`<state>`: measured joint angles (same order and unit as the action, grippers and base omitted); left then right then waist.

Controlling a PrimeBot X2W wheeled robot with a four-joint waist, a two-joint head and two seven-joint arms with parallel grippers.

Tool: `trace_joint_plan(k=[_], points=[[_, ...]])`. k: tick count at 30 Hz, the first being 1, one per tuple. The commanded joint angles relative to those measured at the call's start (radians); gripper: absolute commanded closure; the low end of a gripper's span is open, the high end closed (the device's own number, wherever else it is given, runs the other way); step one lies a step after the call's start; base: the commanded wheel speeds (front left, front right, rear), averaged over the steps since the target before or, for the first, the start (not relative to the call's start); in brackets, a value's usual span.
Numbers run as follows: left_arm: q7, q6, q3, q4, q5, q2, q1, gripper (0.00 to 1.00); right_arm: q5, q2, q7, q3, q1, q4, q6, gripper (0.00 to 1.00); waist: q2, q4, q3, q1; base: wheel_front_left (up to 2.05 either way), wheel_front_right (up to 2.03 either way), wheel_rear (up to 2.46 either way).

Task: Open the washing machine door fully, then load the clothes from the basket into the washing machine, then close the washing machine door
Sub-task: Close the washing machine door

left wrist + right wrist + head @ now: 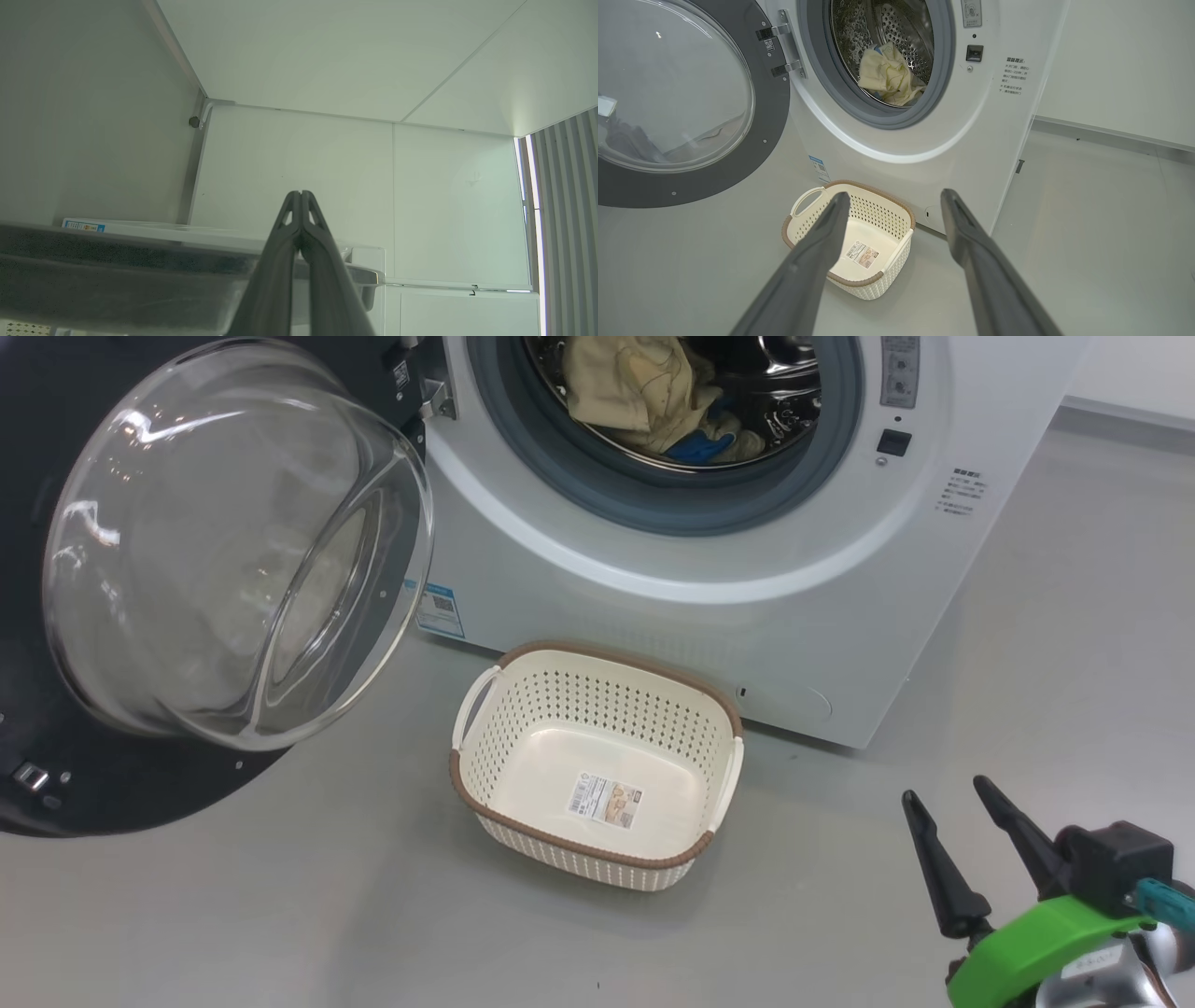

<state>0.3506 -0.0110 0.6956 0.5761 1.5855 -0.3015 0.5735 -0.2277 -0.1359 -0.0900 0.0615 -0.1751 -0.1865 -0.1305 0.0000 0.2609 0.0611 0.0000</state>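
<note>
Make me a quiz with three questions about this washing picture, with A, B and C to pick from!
1. What colour is the basket rim? A brown, B blue, C green.
2. Where are the clothes? A in the basket, B in the washing machine, C on a shelf.
3. How is the washing machine door? A shut, B wide open, C missing.
Answers: A, the band round its top is brown; B, the pale-yellow pile lies in the drum and the basket is empty; B, the door is swung out, leaving the drum showing.
</note>
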Motion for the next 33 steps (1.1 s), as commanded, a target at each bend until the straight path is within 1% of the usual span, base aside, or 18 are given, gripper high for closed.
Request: trace_joint_plan(k=[1,4,9,12,17,21,27,30,33], points=[[-0.002,0.006,0.003,-0.023,-0.016,-0.067,0.036,1.0,-0.007,-0.031,-0.006,0.011,0.028,-0.043,0.0,0.0,0.0,-0.003,0.002,0.0,0.0,0.0,0.0],[-0.008,0.035,-0.027,0.013,-0.054,-0.081,0.036,1.0,-0.007,-0.031,-0.009,0.011,0.026,-0.048,0.0,0.0,0.0,-0.008,0.005,0.0,0.0,0.0,0.0],[0.051,0.052,-0.078,0.049,-0.072,-0.089,0.047,1.0,-0.006,-0.033,-0.014,0.012,0.026,-0.053,0.0,0.0,0.0,-0.013,0.007,0.0,0.0,0.0,0.0],[0.118,0.046,-0.11,0.057,-0.072,-0.098,0.043,1.0,-0.004,-0.032,-0.016,0.012,0.027,-0.054,0.0,0.0,0.0,-0.014,0.008,0.0,0.0,0.0,0.0],[0.254,0.022,-0.162,0.039,-0.06,-0.105,0.017,1.0,-0.003,-0.029,-0.017,0.009,0.028,-0.056,0.0,0.0,0.0,-0.014,0.012,0.0,0.0,0.0,0.0],[0.333,0.019,-0.186,0.011,-0.046,-0.103,-0.006,1.0,-0.004,-0.029,-0.016,0.01,0.033,-0.055,0.0,0.0,0.0,-0.012,0.017,0.0,0.0,0.0,0.0],[0.422,0.01,-0.213,-0.055,-0.025,-0.084,-0.047,1.0,-0.005,-0.025,-0.01,0.013,0.043,-0.052,0.0,0.0,0.0,-0.014,0.025,0.0,0.0,0.0,0.0],[0.461,-0.002,-0.229,-0.104,-0.007,-0.057,-0.061,1.0,-0.006,-0.024,-0.004,0.011,0.048,-0.05,0.0,0.0,0.0,-0.015,0.031,0.0,0.0,0.0,0.0],[0.501,-0.004,-0.254,-0.156,0.004,-0.03,-0.082,1.0,-0.007,-0.023,0.0,0.011,0.053,-0.046,0.0,0.0,0.0,-0.018,0.035,0.0,0.0,0.0,0.0]])
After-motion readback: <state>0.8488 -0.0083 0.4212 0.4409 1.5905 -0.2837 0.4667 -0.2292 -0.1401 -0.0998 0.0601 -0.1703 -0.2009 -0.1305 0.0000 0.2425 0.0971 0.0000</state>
